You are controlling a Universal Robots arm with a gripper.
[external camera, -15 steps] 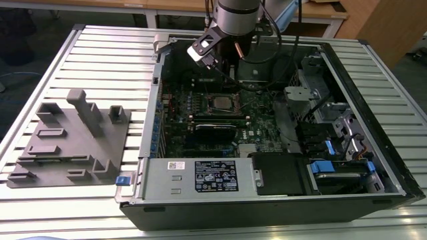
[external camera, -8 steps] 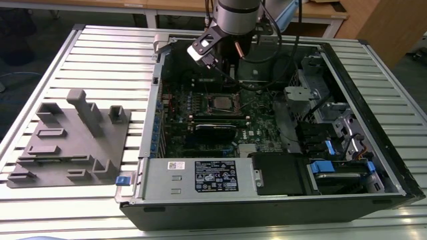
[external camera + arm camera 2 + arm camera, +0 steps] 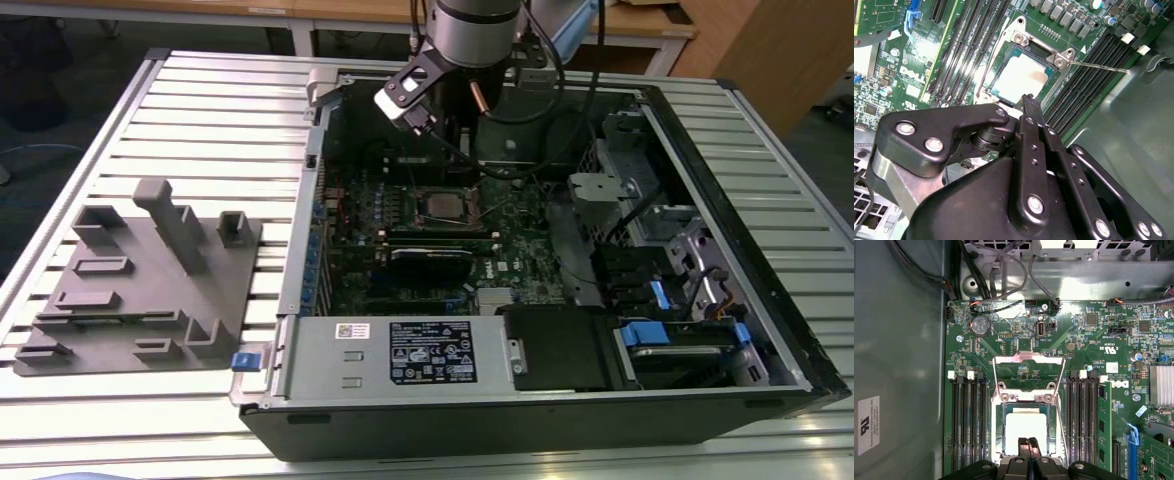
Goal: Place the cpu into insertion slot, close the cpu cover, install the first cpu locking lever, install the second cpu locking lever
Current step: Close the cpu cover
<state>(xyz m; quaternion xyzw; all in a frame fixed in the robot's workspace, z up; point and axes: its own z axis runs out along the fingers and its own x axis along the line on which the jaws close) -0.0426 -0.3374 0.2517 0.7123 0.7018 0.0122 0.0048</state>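
Observation:
The cpu [image 3: 1026, 426] lies flat in the insertion slot [image 3: 1002, 432] on the green motherboard, its pale metal top showing in both wrist views [image 3: 1021, 75]. The cpu cover [image 3: 1029, 360], a thin silver frame, is swung open on the slot's far side. A thin locking lever [image 3: 1100, 65] sticks out from one corner of the slot, over the memory slots. My gripper [image 3: 1028, 442] is shut with nothing between its fingers, and its tips hang over the chip's near edge. In the exterior view the gripper [image 3: 427, 122] is above the board, behind the slot [image 3: 441, 207].
The open computer case [image 3: 747, 130] lies on a slatted metal table. A grey power supply [image 3: 400, 350] and drive bays [image 3: 667, 340] fill its near end. Black memory slots [image 3: 969, 425] flank the socket. A grey fixture block [image 3: 147, 280] stands at the exterior view's left.

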